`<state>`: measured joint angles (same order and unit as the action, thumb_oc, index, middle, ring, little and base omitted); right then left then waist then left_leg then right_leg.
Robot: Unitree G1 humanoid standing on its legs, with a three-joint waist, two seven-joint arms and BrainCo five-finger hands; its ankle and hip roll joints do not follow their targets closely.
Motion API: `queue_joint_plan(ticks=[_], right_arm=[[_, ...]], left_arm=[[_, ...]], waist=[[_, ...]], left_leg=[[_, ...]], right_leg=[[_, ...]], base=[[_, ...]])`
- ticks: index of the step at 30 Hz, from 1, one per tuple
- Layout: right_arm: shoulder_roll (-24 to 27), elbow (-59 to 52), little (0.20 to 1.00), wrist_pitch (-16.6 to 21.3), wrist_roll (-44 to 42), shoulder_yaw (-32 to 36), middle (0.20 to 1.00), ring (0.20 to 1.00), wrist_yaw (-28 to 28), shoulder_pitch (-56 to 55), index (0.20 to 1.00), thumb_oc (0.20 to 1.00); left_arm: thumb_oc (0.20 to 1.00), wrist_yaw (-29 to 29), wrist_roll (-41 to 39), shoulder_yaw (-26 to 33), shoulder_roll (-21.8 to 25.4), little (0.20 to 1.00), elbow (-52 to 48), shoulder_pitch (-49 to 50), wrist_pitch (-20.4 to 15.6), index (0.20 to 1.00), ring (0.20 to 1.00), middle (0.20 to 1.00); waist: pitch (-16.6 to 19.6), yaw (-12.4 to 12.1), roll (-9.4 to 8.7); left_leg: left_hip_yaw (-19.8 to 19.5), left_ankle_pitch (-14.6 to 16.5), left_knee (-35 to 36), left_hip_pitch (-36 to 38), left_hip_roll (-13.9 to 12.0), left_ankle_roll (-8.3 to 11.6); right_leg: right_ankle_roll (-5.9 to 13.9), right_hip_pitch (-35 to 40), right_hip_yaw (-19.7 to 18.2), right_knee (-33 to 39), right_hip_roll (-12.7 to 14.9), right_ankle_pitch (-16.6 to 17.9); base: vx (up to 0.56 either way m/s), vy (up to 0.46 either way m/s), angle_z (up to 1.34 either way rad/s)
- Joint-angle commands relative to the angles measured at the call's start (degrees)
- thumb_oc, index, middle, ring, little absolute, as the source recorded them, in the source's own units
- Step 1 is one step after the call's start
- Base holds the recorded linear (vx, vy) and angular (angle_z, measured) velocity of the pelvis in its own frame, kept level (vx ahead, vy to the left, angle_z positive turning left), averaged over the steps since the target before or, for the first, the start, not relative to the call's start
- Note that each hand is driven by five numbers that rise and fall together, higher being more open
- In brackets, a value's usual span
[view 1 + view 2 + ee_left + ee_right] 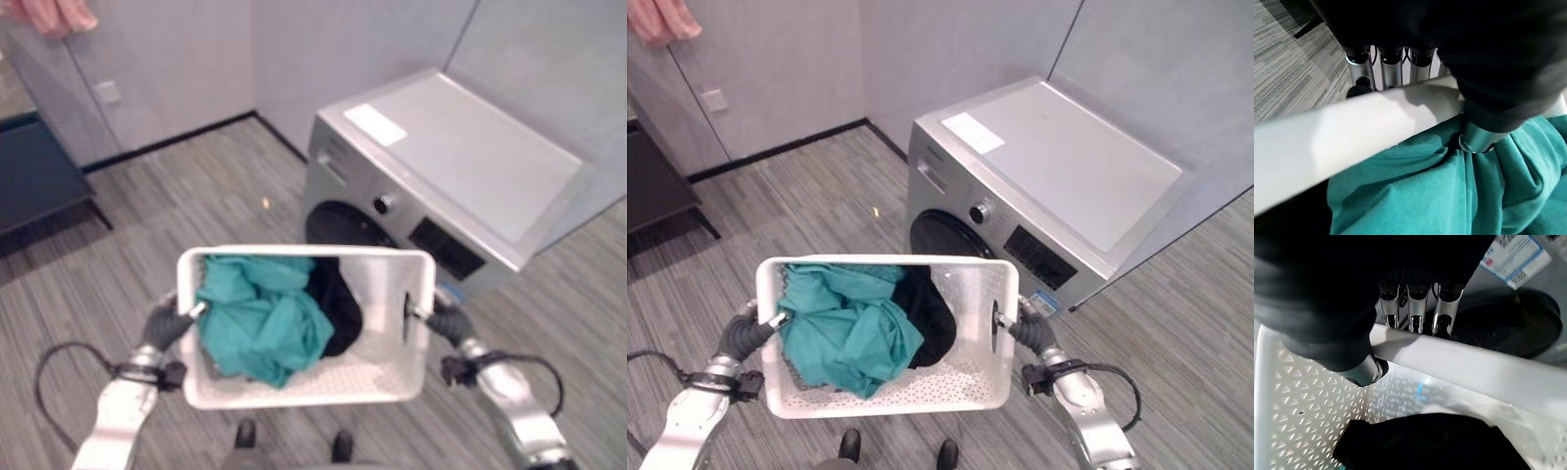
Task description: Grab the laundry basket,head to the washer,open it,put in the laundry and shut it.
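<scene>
A white laundry basket [884, 392] with perforated walls is held level in front of the robot, clear of the grey striped floor [823, 206], carried at its two short ends. The left robot hand [747, 335] is clamped on the left rim; in the left wrist view the fingers [1388, 68] are seen curled over the outside of the white rim bar, with the thumb pressed down inside against the cloth. The right robot hand [1031, 331] is clamped on the right rim in the same manner, fingers [1418, 308] wrapped over the bar and thumb set against the inner perforated wall. Inside the basket a crumpled teal garment [847, 328] is piled toward the left side, and a black garment [929, 315] lies beside it toward the right, the two touching. A silver front-loading washer [1058, 186] stands just beyond the basket's far edge, set at an angle against the grey wall; its round dark door [945, 230] is closed and partly hidden by the basket. A dark low cabinet [34, 176] is placed at the far left by the wall, and pink cloth [59, 15] hangs at the upper left corner.
</scene>
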<state>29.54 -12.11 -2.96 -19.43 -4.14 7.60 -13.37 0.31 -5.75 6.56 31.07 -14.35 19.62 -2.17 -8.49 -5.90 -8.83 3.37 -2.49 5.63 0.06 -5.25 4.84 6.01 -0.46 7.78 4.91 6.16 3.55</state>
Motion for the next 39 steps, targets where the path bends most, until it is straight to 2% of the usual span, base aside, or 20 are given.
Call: queue_joint_plan(ticks=[1, 5, 9, 13, 18, 21, 23, 24, 25, 29, 30, 31, 32, 33, 34, 35, 36, 37, 38, 39], right_arm=[[6.5, -7.4, 0.200, 4.6, -12.7, 4.1, 0.200, 0.200, 8.9, 2.7, 0.200, 0.200], [9.3, -11.0, 0.200, 3.6, -16.9, 5.2, 0.200, 0.200, 10.6, 2.2, 0.200, 0.200], [11.2, -13.8, 0.200, 3.2, -19.3, 7.3, 0.200, 0.200, 11.4, 1.7, 0.200, 0.200], [11.6, -15.1, 0.200, 3.1, -19.8, 10.0, 0.200, 0.200, 10.6, 1.3, 0.200, 0.200], [12.6, -14.6, 0.200, 2.9, -20.1, 14.0, 0.200, 0.200, 9.8, 1.6, 0.200, 0.200], [14.8, -12.8, 0.200, 3.8, -21.1, 15.1, 0.200, 0.200, 8.2, 4.7, 0.200, 0.200], [15.7, -11.1, 0.200, 4.9, -21.2, 15.0, 0.200, 0.200, 6.2, 7.6, 0.200, 0.200], [15.9, -9.5, 0.200, 5.5, -20.8, 14.9, 0.200, 0.200, 4.4, 9.7, 0.200, 0.200], [16.0, -9.4, 0.200, 5.5, -20.8, 14.9, 0.200, 0.200, 4.3, 9.9, 0.200, 0.200], [17.1, -6.4, 0.200, 5.9, -19.2, 13.9, 0.200, 0.200, 1.2, 14.1, 0.200, 0.200], [17.4, -5.7, 0.200, 5.8, -18.9, 13.4, 0.200, 0.200, 0.7, 15.1, 0.200, 0.200], [18.2, -4.4, 0.200, 5.8, -18.1, 11.6, 0.200, 0.200, -0.3, 17.8, 0.200, 0.200], [18.2, -4.2, 0.200, 5.8, -18.1, 11.6, 0.200, 0.200, -0.3, 18.0, 0.200, 0.200], [18.3, -3.4, 0.200, 5.9, -17.5, 10.4, 0.200, 0.200, -0.9, 19.3, 0.200, 0.200], [18.1, -3.5, 0.200, 5.5, -17.0, 10.0, 0.200, 0.200, -1.1, 20.0, 0.200, 0.200], [17.0, -3.1, 0.200, 4.9, -16.4, 9.1, 0.200, 0.200, -1.2, 19.6, 0.200, 0.200], [17.1, -3.4, 0.200, 5.1, -16.8, 8.6, 0.200, 0.200, -0.9, 19.9, 0.200, 0.200], [16.9, -3.5, 0.200, 5.1, -17.2, 8.8, 0.200, 0.200, -0.8, 20.2, 0.200, 0.200], [17.1, -3.1, 0.200, 5.9, -17.2, 8.3, 0.200, 0.200, -1.5, 21.2, 0.200, 0.200], [17.2, -3.1, 0.200, 5.6, -17.4, 8.2, 0.200, 0.200, -1.9, 21.6, 0.200, 0.200]], left_arm=[[0.200, 1.9, 0.5, 10.6, 6.5, 0.200, -1.3, -2.1, -4.3, 0.200, 0.200, 0.200], [0.200, 1.4, 0.0, 13.4, 8.2, 0.200, -4.0, -0.9, -4.6, 0.200, 0.200, 0.200], [0.200, 0.5, -1.6, 14.6, 10.8, 0.200, -6.3, -1.4, -4.7, 0.200, 0.200, 0.200], [0.200, 0.6, -4.8, 15.9, 13.6, 0.200, -8.4, -2.7, -4.6, 0.200, 0.200, 0.200], [0.200, 1.1, -8.8, 19.2, 15.4, 0.200, -9.7, -1.1, -5.6, 0.200, 0.200, 0.200], [0.200, 0.9, -12.9, 19.9, 15.9, 0.200, -9.0, -0.4, -6.3, 0.200, 0.200, 0.200], [0.200, 1.6, -14.2, 17.8, 16.7, 0.200, -6.5, -2.8, -6.4, 0.200, 0.200, 0.200], [0.200, 1.9, -14.4, 15.5, 16.6, 0.200, -4.5, -5.4, -6.1, 0.200, 0.200, 0.200], [0.200, 1.9, -14.3, 15.3, 16.7, 0.200, -4.2, -5.7, -6.1, 0.200, 0.200, 0.200], [0.200, 2.2, -15.2, 7.2, 16.2, 0.200, 2.1, -15.4, -5.6, 0.200, 0.200, 0.200], [0.200, 2.1, -15.9, 5.4, 16.2, 0.200, 3.2, -17.4, -5.3, 0.200, 0.200, 0.200], [0.200, 2.2, -17.5, 1.5, 16.9, 0.200, 6.5, -22.3, -4.8, 0.200, 0.200, 0.200], [0.200, 2.2, -17.6, 1.1, 17.0, 0.200, 7.0, -22.9, -5.0, 0.200, 0.200, 0.200], [0.200, 2.3, -18.2, -0.3, 17.2, 0.200, 8.6, -24.9, -4.8, 0.200, 0.200, 0.200], [0.200, 2.0, -18.3, -2.0, 18.0, 0.200, 10.0, -28.0, -3.9, 0.200, 0.200, 0.200], [0.200, 2.2, -18.5, -3.5, 17.8, 0.200, 11.3, -30.3, -4.2, 0.200, 0.200, 0.200], [0.200, 2.6, -18.5, -3.5, 17.6, 0.200, 11.6, -30.9, -4.2, 0.200, 0.200, 0.200], [0.200, 2.4, -18.7, -3.2, 17.4, 0.200, 10.9, -31.0, -4.1, 0.200, 0.200, 0.200], [0.200, 2.9, -19.3, -3.0, 17.5, 0.200, 10.8, -31.0, -4.6, 0.200, 0.200, 0.200], [0.200, 3.1, -19.3, -2.9, 17.9, 0.200, 10.4, -31.5, -4.6, 0.200, 0.200, 0.200]], waist=[[1.1, -1.4, -1.61], [0.6, -2.1, -2.66], [0.6, -1.8, -2.27], [-0.2, -0.2, -0.28], [0.1, 2.1, 2.43], [0.5, 2.9, 3.78], [0.7, 3.7, 4.70], [1.0, 4.7, 4.94], [1.0, 4.7, 5.13], [1.7, 7.0, 6.26], [2.0, 7.5, 6.35], [2.5, 7.6, 6.60], [2.3, 7.8, 6.69], [2.7, 7.7, 7.15], [3.9, 7.7, 7.31], [5.8, 8.7, 8.18], [5.4, 8.6, 7.30], [4.3, 8.1, 6.44], [3.3, 7.1, 5.77], [2.5, 6.7, 5.22]], left_leg=[[2.6, 4.2, -6.0, -4.3, -1.1, -1.86], [4.1, 6.5, -8.5, -4.1, -0.6, -2.92], [3.6, 7.6, -8.6, -3.0, 1.0, -4.17], [3.5, 7.6, -7.6, -1.1, 1.3, -5.39], [4.3, 7.5, -4.8, 3.2, 1.9, -6.77], [4.5, 7.9, -3.5, 5.0, 2.8, -7.10], [4.1, 8.6, -3.3, 5.7, 3.5, -7.28], [3.4, 9.6, -3.1, 7.0, 4.5, -7.53], [3.3, 9.7, -3.1, 7.0, 4.4, -7.53], [1.5, 11.5, -2.3, 10.4, 5.8, -7.66], [1.2, 11.8, -2.1, 11.2, 6.2, -7.66], [1.3, 12.6, -1.9, 13.0, 6.8, -7.46], [1.0, 12.6, -1.9, 13.0, 6.7, -7.45], [1.6, 13.6, -2.2, 14.1, 6.6, -7.34], [2.9, 15.5, -4.2, 14.9, 6.6, -7.17], [4.3, 13.3, -10.3, 14.4, 4.6, -4.30], [6.2, 7.6, -26.3, 8.5, 1.5, 0.11], [5.7, 4.9, -37.0, 3.0, -0.3, 1.20], [4.6, 3.8, -43.9, -0.5, -0.6, 1.32], [3.9, 3.5, -45.8, -3.3, -2.3, 0.83]], right_leg=[[3.70, 4.2, 4.8, -0.4, 3.6, -3.1], [4.57, 3.3, 3.4, -2.9, 5.0, -2.5], [5.34, 2.3, 4.1, -8.1, 6.8, -2.0], [6.17, -1.7, 5.9, -19.4, 7.3, -0.6], [6.61, -7.1, 5.9, -29.1, 4.1, 0.3], [5.43, -9.6, 4.2, -26.1, 1.1, -1.1], [4.41, -11.7, 3.3, -23.3, -0.9, -2.0], [3.67, -13.1, 2.5, -19.3, -1.9, -1.8], [3.66, -12.9, 2.7, -19.0, -2.0, -1.8], [3.32, -15.5, 2.4, -13.7, -3.6, 0.7], [3.26, -15.8, 2.9, -13.0, -3.6, 1.3], [3.17, -15.7, 8.0, -12.1, -2.7, 2.4], [3.18, -15.5, 8.3, -11.9, -2.7, 2.5], [2.97, -15.2, 12.5, -12.3, -2.0, 2.1], [1.81, -12.5, 17.6, -10.8, -1.5, -0.2], [-0.56, -9.7, 17.3, -9.7, -3.5, -2.3], [-1.79, -6.7, 16.7, -8.4, -4.0, -2.6], [-3.51, -5.2, 15.6, -7.3, -4.9, -2.9], [-4.32, -3.8, 14.8, -6.1, -5.3, -3.4], [-4.53, -2.9, 14.0, -5.4, -5.2, -3.9]], base=[[-0.01, 0.044, -0.33], [-0.01, 0.080, -0.30], [0.02, 0.129, -0.15], [0.02, 0.145, 0.02], [0.09, 0.141, -0.13], [0.13, 0.104, -0.36], [0.17, 0.084, -0.31], [0.17, 0.049, -0.09], [0.22, 0.051, -0.02], [0.25, 0.040, 0.29], [0.39, 0.056, 0.45], [0.29, 0.040, 0.37], [0.31, 0.044, 0.03], [0.29, -0.001, -0.28], [0.54, -0.058, -0.39], [0.58, -0.209, -0.10], [0.43, -0.286, 0.18], [0.19, -0.280, 0.37], [0.05, -0.164, 0.24], [0.10, -0.001, -0.68]])
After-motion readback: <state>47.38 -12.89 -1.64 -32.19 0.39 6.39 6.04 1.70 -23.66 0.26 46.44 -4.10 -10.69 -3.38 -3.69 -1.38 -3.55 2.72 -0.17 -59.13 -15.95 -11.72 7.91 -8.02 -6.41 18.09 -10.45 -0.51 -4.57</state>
